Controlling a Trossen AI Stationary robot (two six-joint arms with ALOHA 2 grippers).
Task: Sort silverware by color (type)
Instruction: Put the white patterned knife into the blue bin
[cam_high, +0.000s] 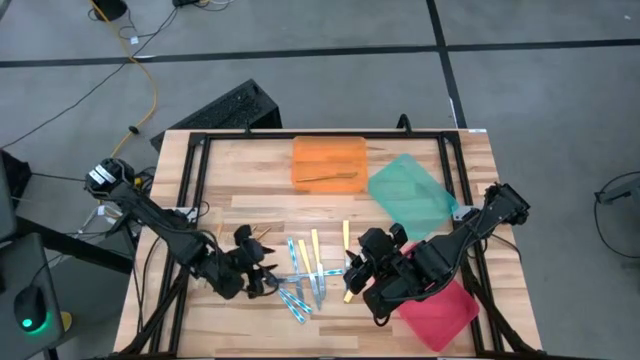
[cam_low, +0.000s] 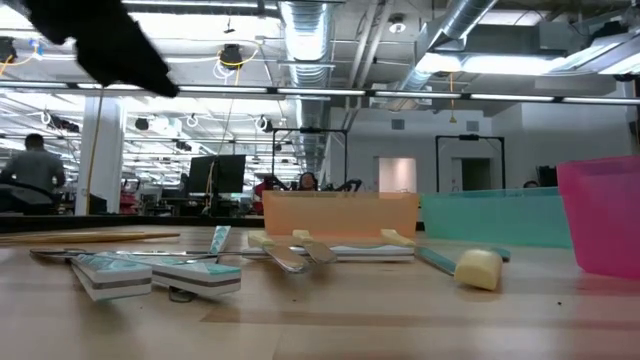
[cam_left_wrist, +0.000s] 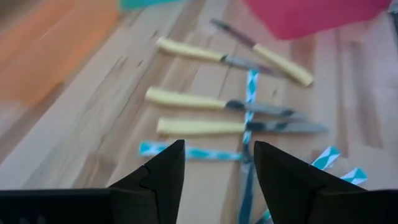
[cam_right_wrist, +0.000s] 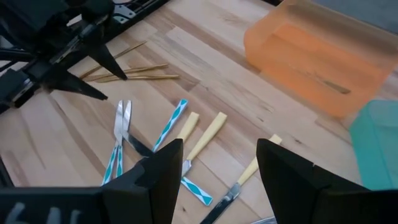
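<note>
The silverware lies loose on the wooden table's near middle. Blue-patterned handles (cam_high: 297, 296) are nearest, yellow handles with silver heads (cam_high: 312, 255) lie beside them, and slim gold pieces (cam_right_wrist: 134, 73) lie toward the left. One gold piece (cam_right_wrist: 323, 84) lies in the orange tray (cam_high: 328, 162). My left gripper (cam_high: 268, 278) is open, just left of the pile; a blue handle (cam_left_wrist: 193, 152) lies beyond its fingertips (cam_left_wrist: 217, 168). My right gripper (cam_high: 352, 272) is open above the pile's right side, with nothing between its fingers (cam_right_wrist: 217, 168).
A green tray (cam_high: 410, 195) sits at the far right, and a red tray (cam_high: 440, 305) at the near right under my right arm. A black frame (cam_high: 190, 170) runs along the table's edges. Bare wood lies between the pile and the orange tray.
</note>
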